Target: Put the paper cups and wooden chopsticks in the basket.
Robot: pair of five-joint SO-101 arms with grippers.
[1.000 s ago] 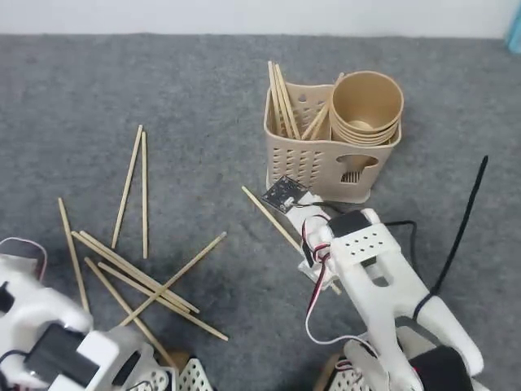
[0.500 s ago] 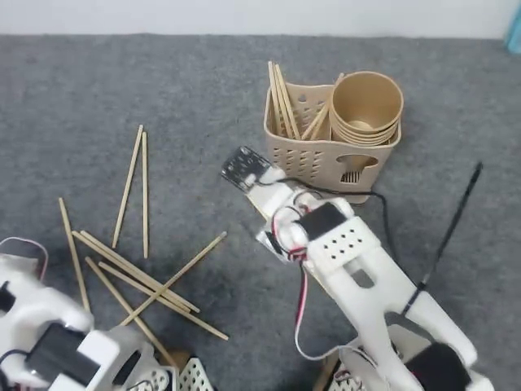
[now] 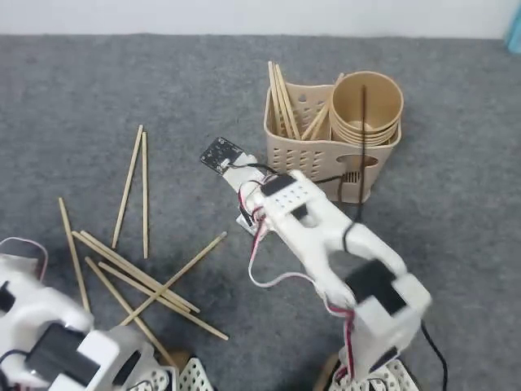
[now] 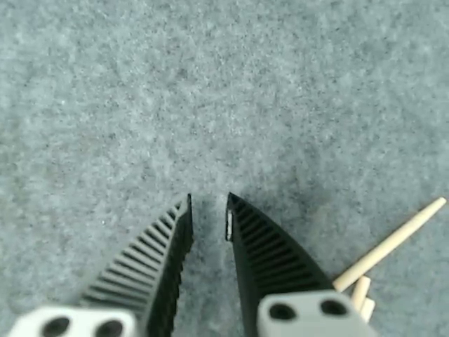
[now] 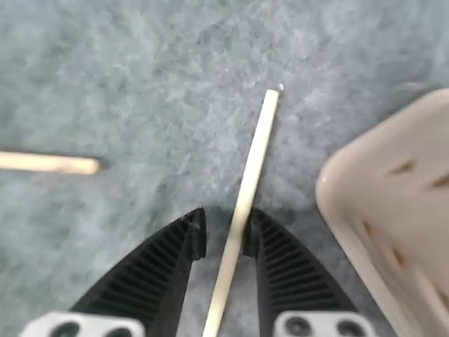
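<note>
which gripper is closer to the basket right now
Right. The right gripper sits just beside the basket, its jaws straddling a chopstick. The left gripper is far off, over the grey surface near some chopstick ends.

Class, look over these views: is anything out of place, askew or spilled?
Yes: wooden chopsticks lie scattered and crossed on the grey carpet, apart from the basket that already holds the paper cups. Nothing looks damaged.
</note>
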